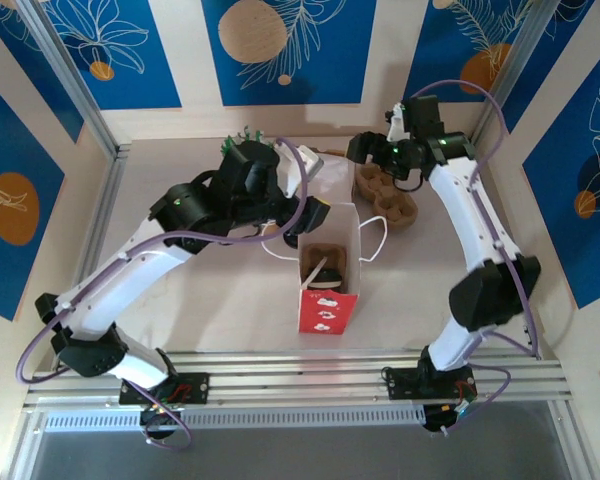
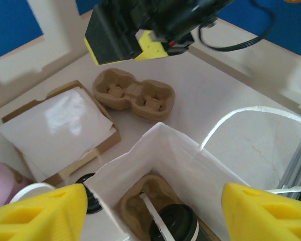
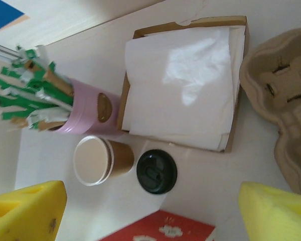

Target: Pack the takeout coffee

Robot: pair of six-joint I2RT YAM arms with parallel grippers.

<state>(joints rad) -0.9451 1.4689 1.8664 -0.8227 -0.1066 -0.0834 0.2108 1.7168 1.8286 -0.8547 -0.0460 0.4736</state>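
Observation:
The takeout coffee (image 2: 173, 226), a cup under a black lid, stands in a brown pulp carrier (image 2: 140, 201) at the bottom of the white-lined red paper bag (image 1: 330, 300). From above, the coffee (image 1: 323, 277) shows through the bag's open top. My left gripper (image 2: 154, 201) hangs over the bag mouth, open, its yellow fingers (image 2: 45, 211) wide apart and off the cup. In the top view the left gripper (image 1: 308, 215) sits at the bag's far edge. My right gripper (image 3: 153, 193) is open over the table behind the bag, and the top view shows the right gripper (image 1: 368, 150) at the back.
A second pulp carrier (image 2: 135, 95) lies behind the bag on the right. Behind the bag on the left are a cardboard box of white napkins (image 3: 183, 85), a pink cup of green-white sticks (image 3: 85, 108), an unlidded tan cup (image 3: 103, 160) and a loose black lid (image 3: 157, 171). The bag's handles (image 2: 251, 113) loop outward.

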